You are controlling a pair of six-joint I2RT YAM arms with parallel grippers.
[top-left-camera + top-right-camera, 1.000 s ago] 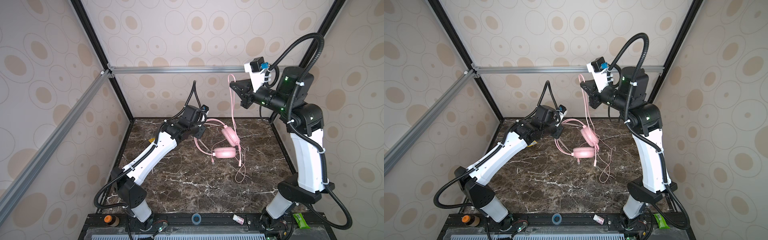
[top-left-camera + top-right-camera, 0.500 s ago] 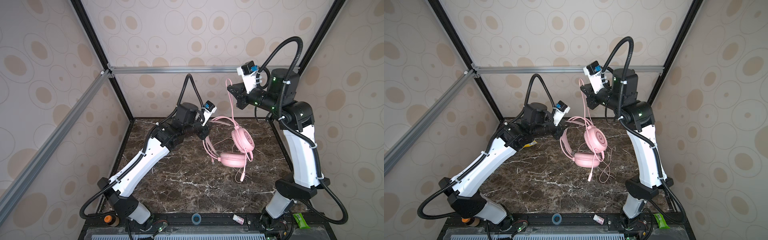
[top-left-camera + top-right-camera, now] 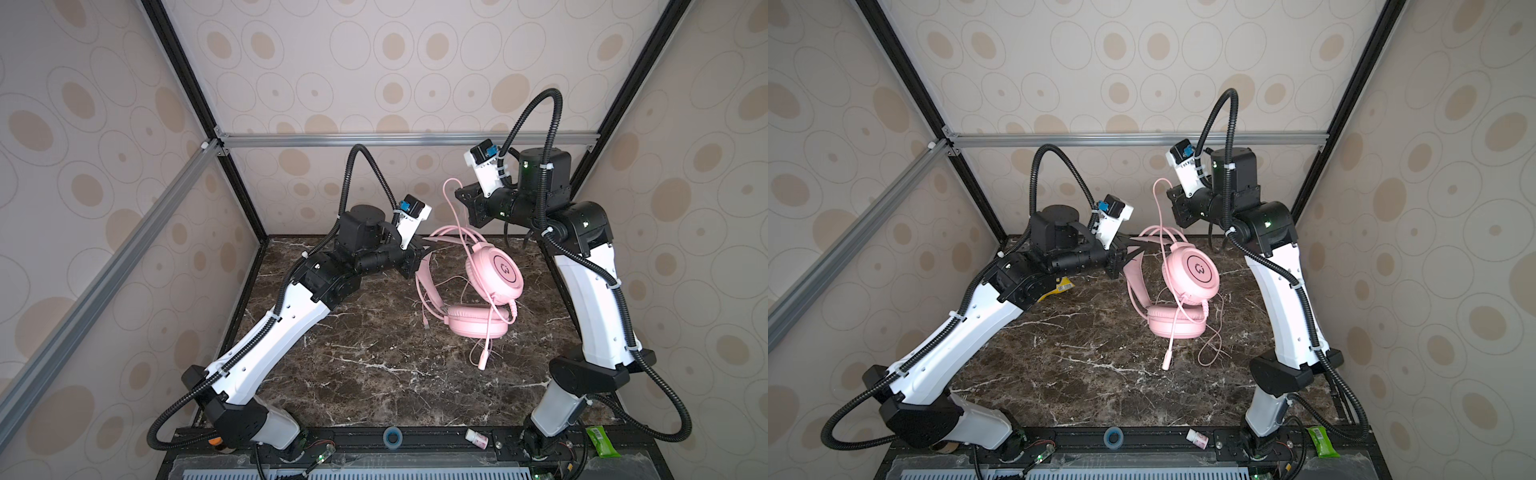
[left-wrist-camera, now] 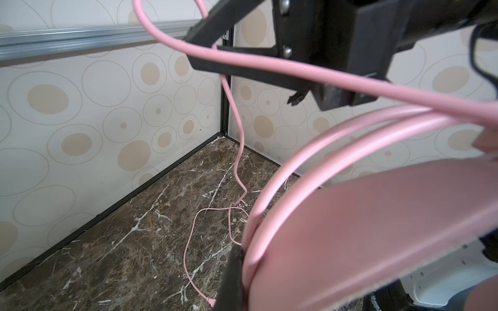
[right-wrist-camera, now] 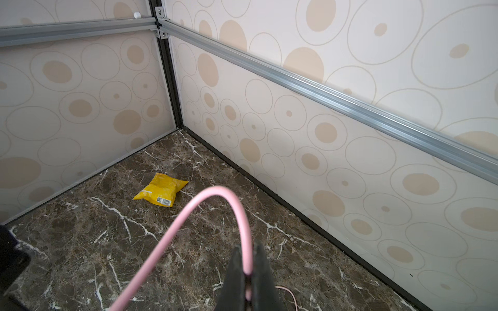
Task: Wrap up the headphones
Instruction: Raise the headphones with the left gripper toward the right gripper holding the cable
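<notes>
headphones [image 3: 494, 274]: smooth pink plastic, matt padding | tabletop [image 3: 374, 353]: polished marble look | rail [image 3: 374, 139]: brushed metal

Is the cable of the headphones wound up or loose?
Loose. The cable hangs in one open loop from the right gripper, shut on it, above the headphones; more lies in slack curls on the table.

Where our cameras sit

From high at the front, both top views look down over the marble table [image 3: 374, 374] to the back wall [image 3: 316, 75], nearly alike. Our left wrist camera hangs close to the headphones [image 4: 377, 242], facing one back corner; our right wrist camera looks along the cable [image 5: 215, 191] toward the other corner and a yellow packet [image 5: 161, 192]; that packet [image 3: 1064, 285] shows in a top view too.
</notes>
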